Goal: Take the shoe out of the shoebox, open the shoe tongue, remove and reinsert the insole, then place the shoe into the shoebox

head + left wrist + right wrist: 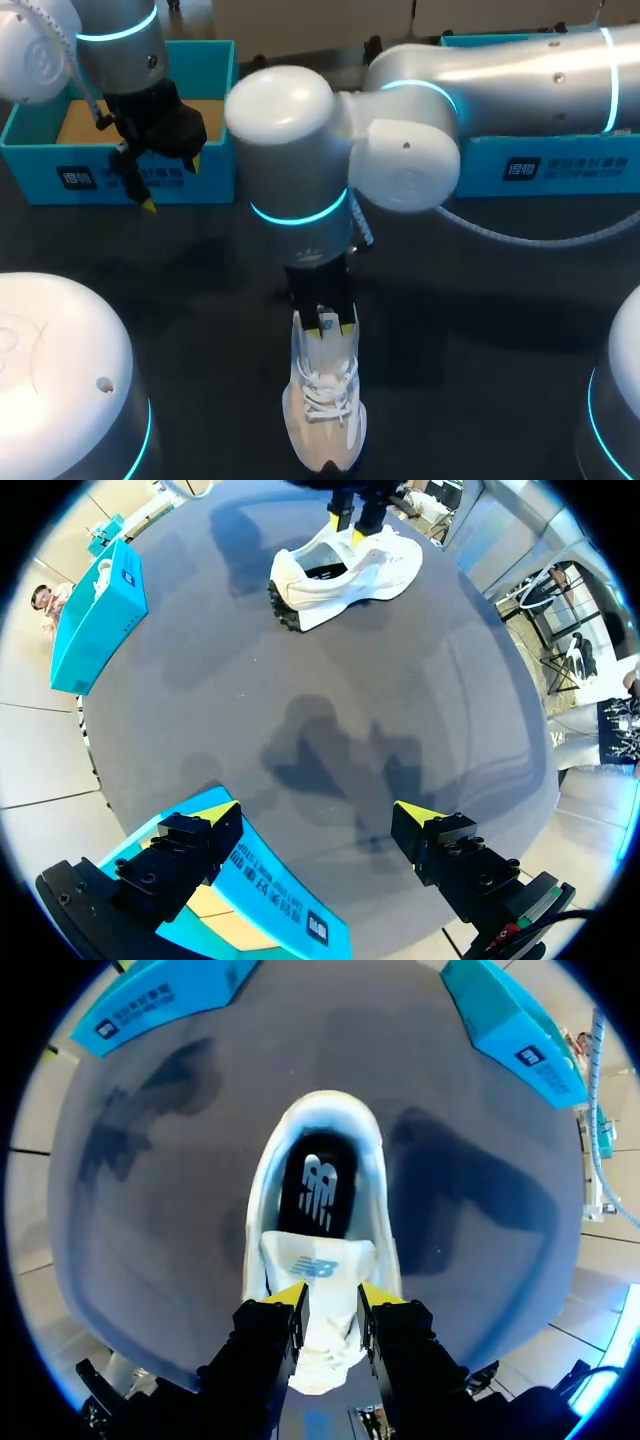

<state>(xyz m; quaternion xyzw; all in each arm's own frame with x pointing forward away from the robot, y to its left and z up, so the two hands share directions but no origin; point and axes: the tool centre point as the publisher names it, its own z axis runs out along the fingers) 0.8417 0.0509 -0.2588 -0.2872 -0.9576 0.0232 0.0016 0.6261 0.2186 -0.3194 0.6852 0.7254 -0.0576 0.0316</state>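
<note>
Dark grey surface (480,330), white shoe (325,410) upright at near middle, out of the shoebox (40,165), long axis running away from robot, toe nearest. Right gripper (329,323) directly above the shoe opening, pinching the tongue (318,1270). Left gripper (320,812) spread, empty, well apart by the shoebox.

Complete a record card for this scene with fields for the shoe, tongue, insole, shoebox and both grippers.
shoe: white, upright on the table, outside the box
tongue: pinched between the right gripper fingers
insole: dark, lying inside the shoe
shoebox: blue, open, at the table's far left
left gripper: open, over the shoebox's front edge
right gripper: shut on the tongue
</note>
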